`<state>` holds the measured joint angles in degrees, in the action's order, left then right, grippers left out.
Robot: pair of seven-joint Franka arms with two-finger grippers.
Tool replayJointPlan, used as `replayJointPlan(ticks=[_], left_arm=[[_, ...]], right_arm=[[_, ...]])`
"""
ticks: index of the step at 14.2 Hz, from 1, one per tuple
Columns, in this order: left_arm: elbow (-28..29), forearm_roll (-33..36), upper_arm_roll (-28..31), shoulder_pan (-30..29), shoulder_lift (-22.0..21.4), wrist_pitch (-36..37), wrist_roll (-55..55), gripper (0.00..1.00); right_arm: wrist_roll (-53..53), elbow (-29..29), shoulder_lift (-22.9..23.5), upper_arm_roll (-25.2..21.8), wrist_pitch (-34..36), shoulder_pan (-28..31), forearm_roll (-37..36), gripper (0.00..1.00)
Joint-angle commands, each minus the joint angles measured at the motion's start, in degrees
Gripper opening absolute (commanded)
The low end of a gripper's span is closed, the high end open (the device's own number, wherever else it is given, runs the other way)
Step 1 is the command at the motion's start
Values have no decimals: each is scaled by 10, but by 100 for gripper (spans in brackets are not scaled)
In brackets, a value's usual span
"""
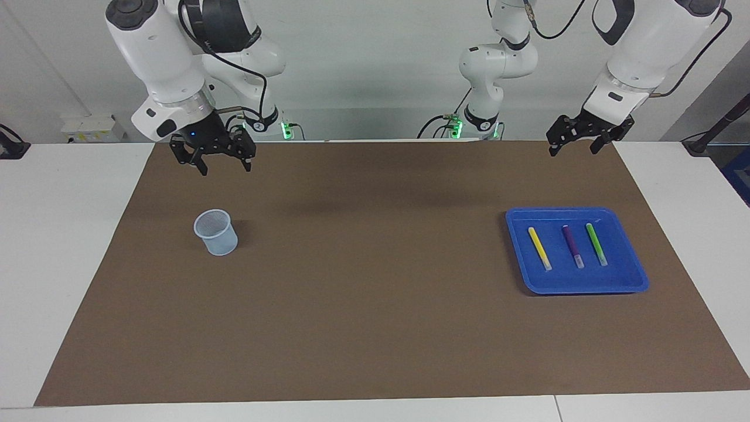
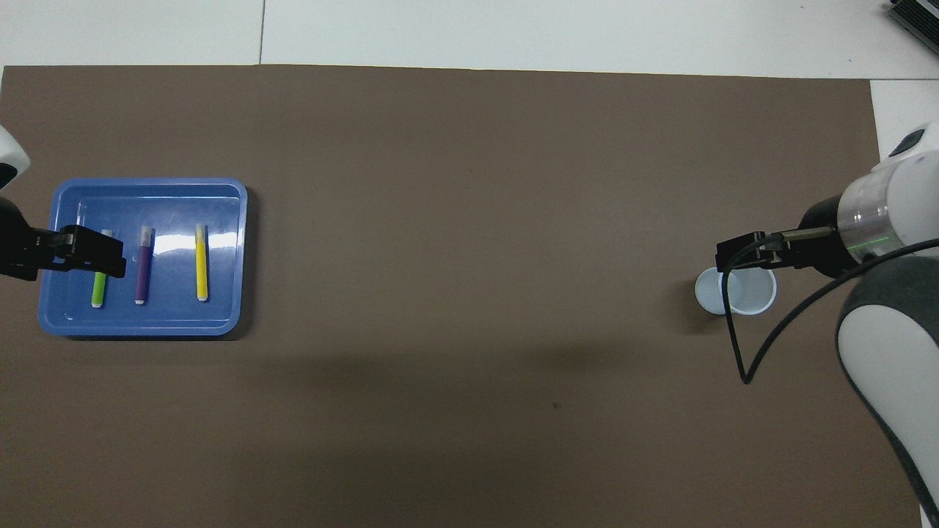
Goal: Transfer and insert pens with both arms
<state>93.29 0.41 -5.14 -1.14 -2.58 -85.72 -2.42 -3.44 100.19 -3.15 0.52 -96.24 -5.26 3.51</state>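
Pens: you see the yellow pen (image 1: 539, 248), purple pen (image 1: 573, 246) and green pen (image 1: 596, 244) lying side by side in the blue tray (image 1: 630, 284).
Cup: the plastic cup (image 1: 216, 232) stands toward the right arm's end.
Left gripper (image 1: 574, 144): raised, jaws apart, empty.
Right gripper (image 1: 222, 164): raised, jaws apart, empty.

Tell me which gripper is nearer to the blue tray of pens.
Left. The left gripper hangs open above the blue tray; the right gripper hangs open up by the plastic cup.

Both arms hang raised, left hand (image 1: 573, 144) and right hand (image 1: 224, 166) with fingers spread, empty.
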Motion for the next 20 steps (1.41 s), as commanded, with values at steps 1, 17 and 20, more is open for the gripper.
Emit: replayJointPlan(ticks=[1,17,20], left_arm=[[5,-9,-1,-6,-8,0,-6,100],[4,-10,-1,-6,-8,1,-6,100],[5,-9,0,-8,-8,-2,-6,100]], right_arm=[[1,13,-13,3,-4,3,9,100],[5,-12,-8,4,49,-7,-39,100],[5,-12,-8,4,49,-8,-39,100]])
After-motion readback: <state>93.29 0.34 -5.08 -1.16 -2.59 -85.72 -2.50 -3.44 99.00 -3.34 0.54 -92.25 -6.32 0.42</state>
